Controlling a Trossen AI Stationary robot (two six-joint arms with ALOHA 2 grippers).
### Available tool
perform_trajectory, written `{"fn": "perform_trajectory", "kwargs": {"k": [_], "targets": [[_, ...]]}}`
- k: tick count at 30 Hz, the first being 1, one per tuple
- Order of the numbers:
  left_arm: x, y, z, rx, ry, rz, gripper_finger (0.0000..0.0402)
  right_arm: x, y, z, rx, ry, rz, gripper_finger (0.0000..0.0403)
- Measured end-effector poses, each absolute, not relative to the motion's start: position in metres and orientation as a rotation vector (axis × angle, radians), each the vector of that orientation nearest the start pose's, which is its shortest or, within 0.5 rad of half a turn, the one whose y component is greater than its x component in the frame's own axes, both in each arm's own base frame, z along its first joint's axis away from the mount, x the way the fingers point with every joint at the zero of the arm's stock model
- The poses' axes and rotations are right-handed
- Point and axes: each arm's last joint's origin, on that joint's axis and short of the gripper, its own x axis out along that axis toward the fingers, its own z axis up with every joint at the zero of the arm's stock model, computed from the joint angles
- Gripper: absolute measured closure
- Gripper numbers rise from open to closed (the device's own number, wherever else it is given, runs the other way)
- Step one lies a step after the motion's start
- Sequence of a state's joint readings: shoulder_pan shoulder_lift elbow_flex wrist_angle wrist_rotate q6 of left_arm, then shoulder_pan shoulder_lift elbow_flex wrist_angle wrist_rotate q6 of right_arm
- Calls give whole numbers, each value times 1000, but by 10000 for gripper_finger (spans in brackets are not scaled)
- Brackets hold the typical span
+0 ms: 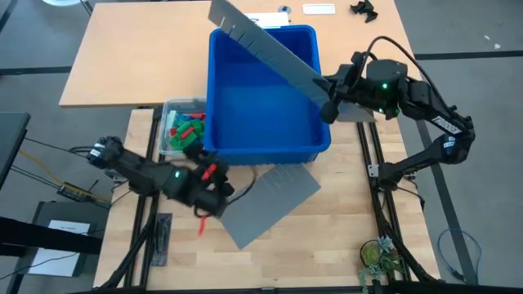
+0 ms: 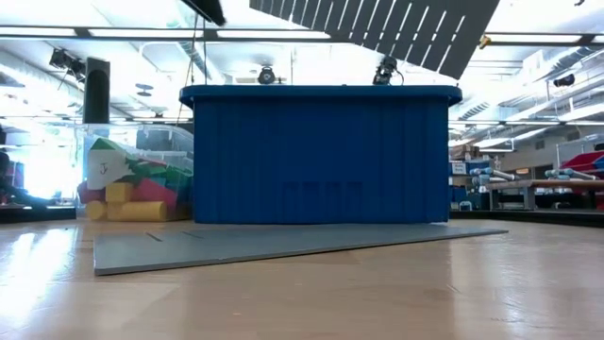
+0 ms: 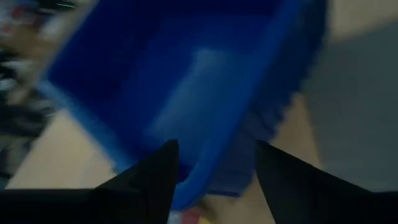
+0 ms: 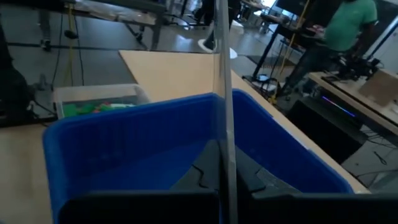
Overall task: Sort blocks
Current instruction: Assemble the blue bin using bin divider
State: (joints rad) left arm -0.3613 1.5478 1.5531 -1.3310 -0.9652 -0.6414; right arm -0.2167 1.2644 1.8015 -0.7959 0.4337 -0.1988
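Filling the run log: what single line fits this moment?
right gripper: shut on grey slotted divider panel | over large blue plastic bin | left gripper: near bin
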Motion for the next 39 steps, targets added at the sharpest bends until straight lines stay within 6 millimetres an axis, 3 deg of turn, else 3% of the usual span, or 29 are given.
{"fn": "perform_trajectory", "kwargs": {"k": [3, 7, 11, 15, 23, 28, 30, 39], "targets": [[289, -56, 353, 244, 909, 603, 183, 201, -66, 509, -247, 330, -624, 401], [310, -19, 360, 204, 906, 389, 183, 199, -76, 509, -258, 335, -621, 401], [317, 17, 363, 138, 882, 255, 183, 197, -80, 509, -253, 336, -590, 401], [320, 35, 352, 70, 914, 159, 183, 196, -81, 506, -268, 366, -566, 401], [340, 44, 315, 142, 999, 205, 194, 196, -82, 504, -267, 388, -570, 401], [356, 47, 299, 156, 1001, 215, 269, 196, -81, 504, -267, 386, -571, 401], [361, 46, 296, 174, 980, 202, 306, 196, -81, 505, -268, 379, -573, 401], [382, 35, 308, 88, 764, 239, 303, 190, -80, 513, -261, 309, -591, 401]]}}
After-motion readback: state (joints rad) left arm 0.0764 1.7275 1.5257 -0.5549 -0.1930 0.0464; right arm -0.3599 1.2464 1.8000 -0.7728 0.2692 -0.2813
